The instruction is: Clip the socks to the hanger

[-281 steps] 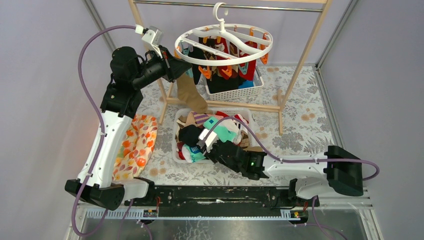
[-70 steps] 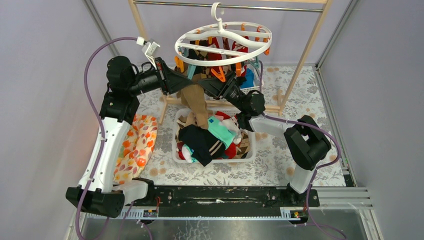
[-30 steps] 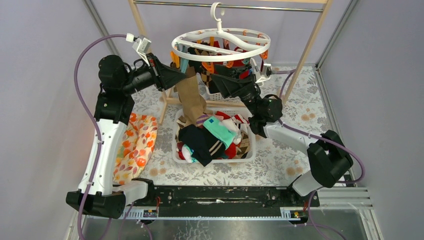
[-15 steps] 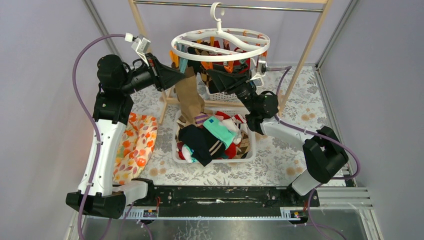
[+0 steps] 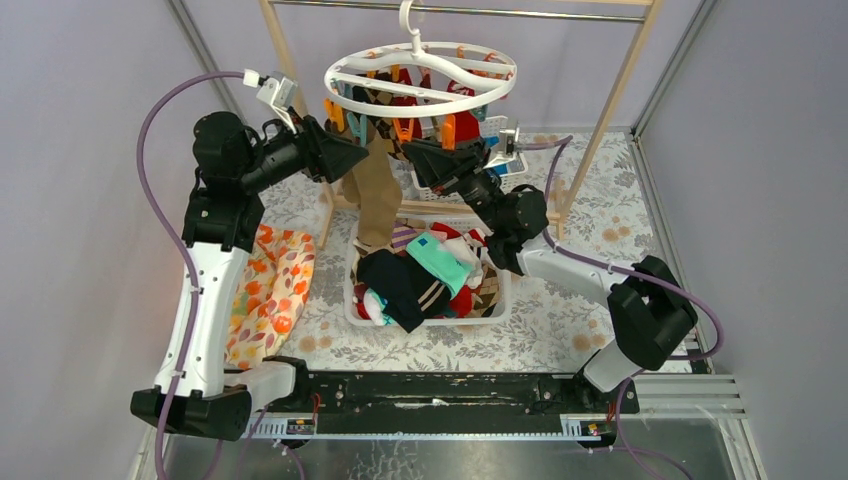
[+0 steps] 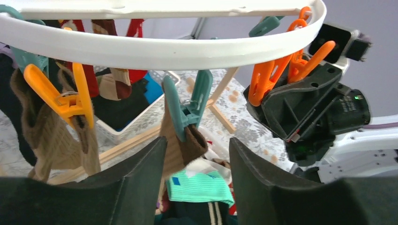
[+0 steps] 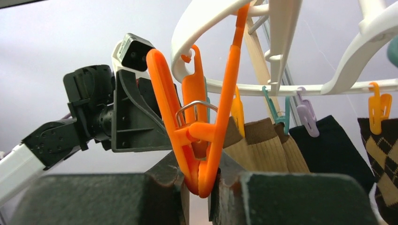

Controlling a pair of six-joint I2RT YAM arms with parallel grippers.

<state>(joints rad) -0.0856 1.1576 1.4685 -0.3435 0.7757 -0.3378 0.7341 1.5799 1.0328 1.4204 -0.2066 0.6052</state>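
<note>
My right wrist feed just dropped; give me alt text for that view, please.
The right end effector is shut on the lower tip of an orange clip hanging from the white hanger. Behind it: the left arm, tan socks clipped up.

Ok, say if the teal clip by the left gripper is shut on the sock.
Shut: the teal clip pinches the tan sock's cuff.

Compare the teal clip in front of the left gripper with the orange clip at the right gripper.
The teal clip bites a brown sock; whether the orange clip holds any cannot be told. The fingers of the left gripper stand apart beside the teal clip, while the right gripper pinches the orange clip's lower end. Both hang from the white hanger.
</note>
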